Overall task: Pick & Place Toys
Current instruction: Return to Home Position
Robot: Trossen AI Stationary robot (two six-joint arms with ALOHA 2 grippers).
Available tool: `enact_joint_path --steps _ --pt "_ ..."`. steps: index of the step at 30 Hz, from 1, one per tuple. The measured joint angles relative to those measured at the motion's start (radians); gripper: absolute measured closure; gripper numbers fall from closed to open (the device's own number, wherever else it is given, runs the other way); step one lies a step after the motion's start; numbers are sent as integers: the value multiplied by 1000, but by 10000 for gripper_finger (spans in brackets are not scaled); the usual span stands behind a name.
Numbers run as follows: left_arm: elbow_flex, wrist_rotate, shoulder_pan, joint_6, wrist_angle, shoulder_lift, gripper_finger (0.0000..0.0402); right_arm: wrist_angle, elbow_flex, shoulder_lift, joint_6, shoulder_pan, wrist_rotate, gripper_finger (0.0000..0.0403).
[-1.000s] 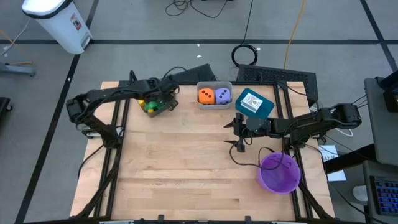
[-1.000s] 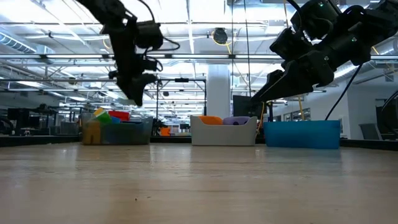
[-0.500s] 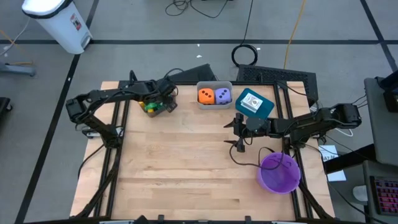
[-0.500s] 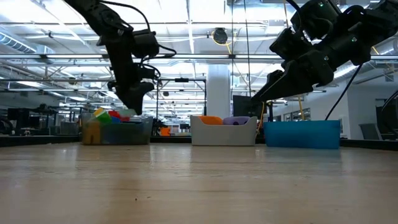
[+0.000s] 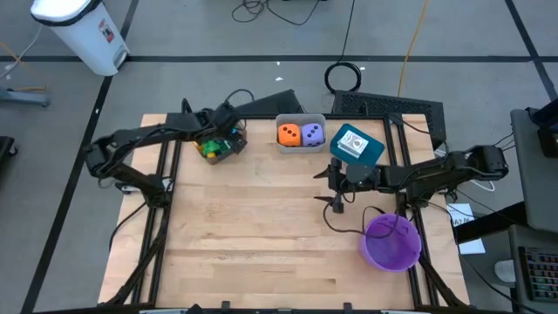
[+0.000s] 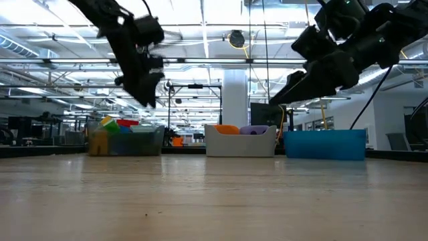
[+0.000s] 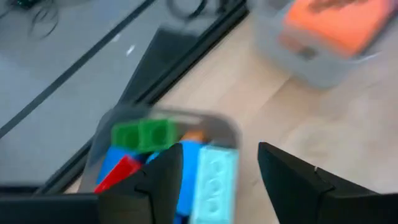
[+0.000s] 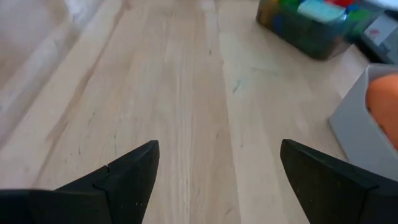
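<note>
A: Since the blocks (image 5: pixel 212 148) are all piled in the dark bin (image 6: pixel 148 142) right under the left gripper (image 7: pixel 219 149), with the light blue block (image 7: pixel 214 183) showing on top between its fingers, I'd guess the sorting's done and only the trip home is left. That gripper is spread open with nothing in it.

B: Yep. The orange die (image 5: pixel 289 134) and purple die (image 5: pixel 312 133) sit in the grey bin (image 6: pixel 241 144) just off to that gripper's side, toward the other arm. The cards (image 5: pixel 351 142) are in the teal bin (image 6: pixel 326 144) beyond that. I can't spot a loose toy anywhere on the bench (image 5: pixel 261 244).

A: So how would you run the retreat?

B: Left one hovers just above the pile, so I'd go straight up first and only then fold back. Swinging sideways while that low could clip the bin's rim or flick a block out. Leave the fingers apart, no reason to close over the pile.

A: And the right?

B: The right gripper (image 8: pixel 219 146) hangs over bare bench, fingers very wide, empty. The teal bin is just beside it, and the purple bowl (image 5: pixel 391 242) is close to its arm on the other side. There's less to dodge there, but I'd watch the cable (image 5: pixel 344 229) looping from the gripper toward the bowl. A quick pull could snag it and drag the bowl.
</note>
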Motion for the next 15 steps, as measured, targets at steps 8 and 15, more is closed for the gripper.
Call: enact_joint_path --steps 8,15 --pt "-214 260 -37 44 334 -260 277 9 -9 -135 -28 -1 1 125" --pt "-522 425 -38 -18 610 -584 346 108 -168 -356 7 -50 -1 194"
